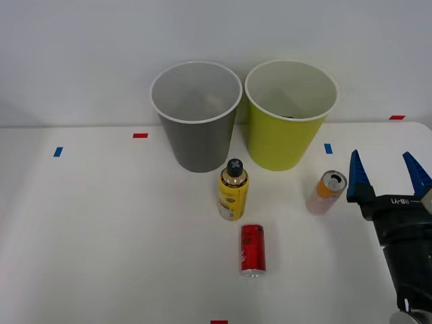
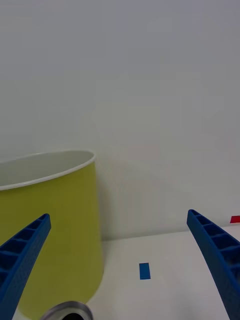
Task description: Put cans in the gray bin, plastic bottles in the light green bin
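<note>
White table (image 1: 101,236) ahead: my right gripper (image 1: 388,174) hangs with fingers spread, just beside the orange can (image 1: 327,192), empty.

Colours on the white desk (image 1: 101,229)

The gray bin (image 1: 198,135) is dark gray and the light green bin (image 1: 280,138) yellow-green, both with white rims and pale insides. One bottle (image 1: 233,192) is yellow with a black cap and printed label. One can (image 1: 252,250) is red, the other (image 1: 325,192) orange and pale pink (both silver-topped). The claw (image 1: 388,175) has ribbed blue fingers (image 2: 25,250) on a black body. Small red and blue tape marks (image 1: 140,136) dot the desk.
</note>
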Available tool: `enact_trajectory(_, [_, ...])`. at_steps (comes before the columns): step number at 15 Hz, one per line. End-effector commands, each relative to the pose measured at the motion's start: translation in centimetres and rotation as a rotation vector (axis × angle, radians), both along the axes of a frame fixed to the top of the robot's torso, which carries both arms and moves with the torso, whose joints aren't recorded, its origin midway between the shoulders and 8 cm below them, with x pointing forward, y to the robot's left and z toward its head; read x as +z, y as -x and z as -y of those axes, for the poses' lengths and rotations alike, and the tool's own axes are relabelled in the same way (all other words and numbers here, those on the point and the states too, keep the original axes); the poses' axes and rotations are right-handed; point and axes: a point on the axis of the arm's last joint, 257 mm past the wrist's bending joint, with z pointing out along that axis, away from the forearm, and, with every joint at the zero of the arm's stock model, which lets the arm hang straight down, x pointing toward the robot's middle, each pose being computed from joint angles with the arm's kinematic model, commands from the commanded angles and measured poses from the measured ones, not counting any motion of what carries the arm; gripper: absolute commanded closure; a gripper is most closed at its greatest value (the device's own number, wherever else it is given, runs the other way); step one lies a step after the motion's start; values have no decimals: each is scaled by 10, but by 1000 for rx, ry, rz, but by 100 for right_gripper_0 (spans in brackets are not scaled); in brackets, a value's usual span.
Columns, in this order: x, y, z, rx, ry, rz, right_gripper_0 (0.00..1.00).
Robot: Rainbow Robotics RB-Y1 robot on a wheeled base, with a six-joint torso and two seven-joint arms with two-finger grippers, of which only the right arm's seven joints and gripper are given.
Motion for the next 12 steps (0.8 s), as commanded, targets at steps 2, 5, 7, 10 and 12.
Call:
enact_trajectory(2, [-26,15,2,-65,-25,-48,7])
enact_trajectory(5, [-52,34,13,-80,24,-117,6])
enact_trajectory(7, [-68,46,18,-87,34,-162,6])
enact_trajectory(10, [-94,69,17,-94,41,-226,6])
enact_trajectory(12, [-109,83,9,-87,19,-265,7])
